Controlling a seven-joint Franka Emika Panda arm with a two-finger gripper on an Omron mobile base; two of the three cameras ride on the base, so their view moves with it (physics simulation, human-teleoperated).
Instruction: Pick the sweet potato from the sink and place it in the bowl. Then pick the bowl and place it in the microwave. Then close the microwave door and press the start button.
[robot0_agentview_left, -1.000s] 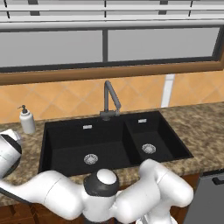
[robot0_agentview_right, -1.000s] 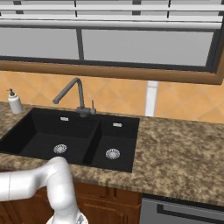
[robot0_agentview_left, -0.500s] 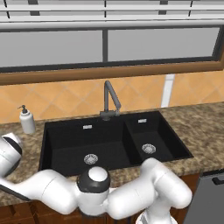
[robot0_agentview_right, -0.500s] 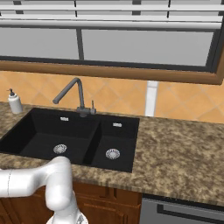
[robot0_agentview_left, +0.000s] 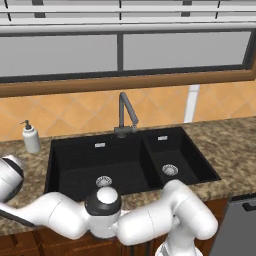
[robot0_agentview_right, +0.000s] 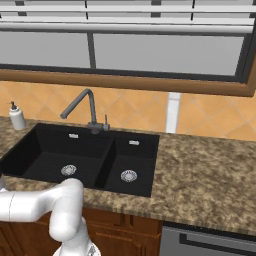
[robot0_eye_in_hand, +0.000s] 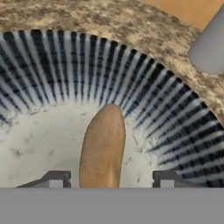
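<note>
In the hand view the sweet potato (robot0_eye_in_hand: 103, 144), tan-orange and tapered, lies on the pale speckled inside of the bowl (robot0_eye_in_hand: 52, 70), whose streaked dark blue-grey wall rings it. My gripper (robot0_eye_in_hand: 109, 181) hangs just over the bowl. Its two dark fingertips (robot0_eye_in_hand: 54, 179) stand open on either side of the tuber, with a gap on each side. The bowl rests on the speckled brown counter (robot0_eye_in_hand: 131, 22). The black double-basin sink (robot0_agentview_left: 125, 160) (robot0_agentview_right: 85, 155) holds nothing but its silver drains. My arm bends low and off to the left of the sink.
A dark grey faucet (robot0_agentview_left: 125, 112) (robot0_agentview_right: 82, 107) rises behind the sink. A white soap dispenser (robot0_agentview_left: 31, 137) (robot0_agentview_right: 17, 116) stands to its left. A grey object (robot0_eye_in_hand: 210, 43) sits on the counter beyond the bowl. A grey appliance front (robot0_agentview_right: 210, 242) is below the counter at right.
The arm's elbow has risen slightly and shifted left in the left base view. The sink and counter are unchanged.
</note>
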